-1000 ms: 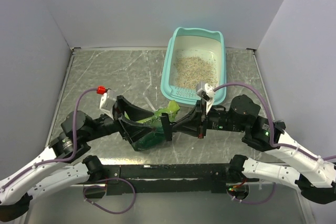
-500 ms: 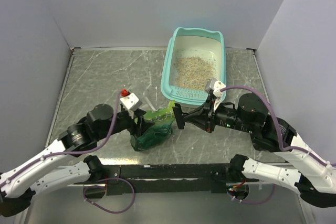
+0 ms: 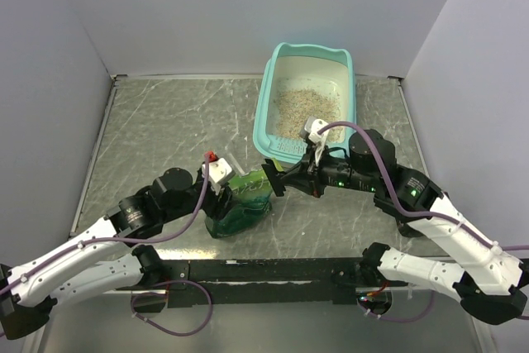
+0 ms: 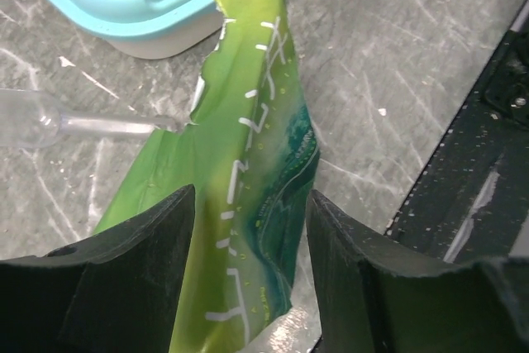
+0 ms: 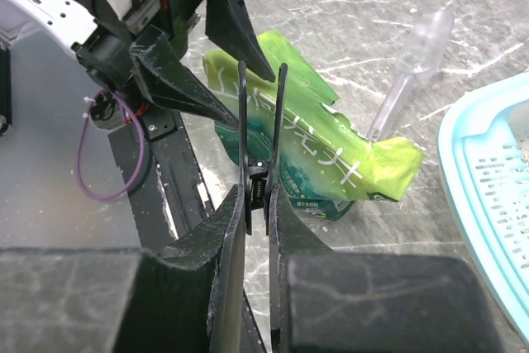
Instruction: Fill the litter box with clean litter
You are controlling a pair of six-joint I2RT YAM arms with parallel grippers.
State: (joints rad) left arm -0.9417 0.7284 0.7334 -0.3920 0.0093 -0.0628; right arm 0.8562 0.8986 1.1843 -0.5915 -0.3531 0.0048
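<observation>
The teal litter box [image 3: 307, 150] stands at the back right, with a loose patch of beige clean litter [image 3: 304, 109] on its white floor. In front of it on the table lies a green crinkled pouch [image 3: 240, 202]. My left gripper [image 4: 252, 204] is open and straddles the pouch [image 4: 248, 163]; the table shows between the pouch and the right finger. My right gripper [image 5: 256, 196] is shut on a black clip [image 5: 261, 121], whose long arms point at the pouch [image 5: 331, 155]. In the top view the right gripper [image 3: 277, 179] sits just right of the pouch's top.
A clear plastic scoop [image 5: 417, 47] lies on the table between the pouch and the litter box rim [image 5: 496, 171]. The black base rail [image 3: 264, 270] runs along the near edge. Grey walls close in the left, back and right.
My left gripper has come down over the pouch and its jaws have narrowed around it. The right gripper, still holding the clip, has drawn back a little from the pouch.
</observation>
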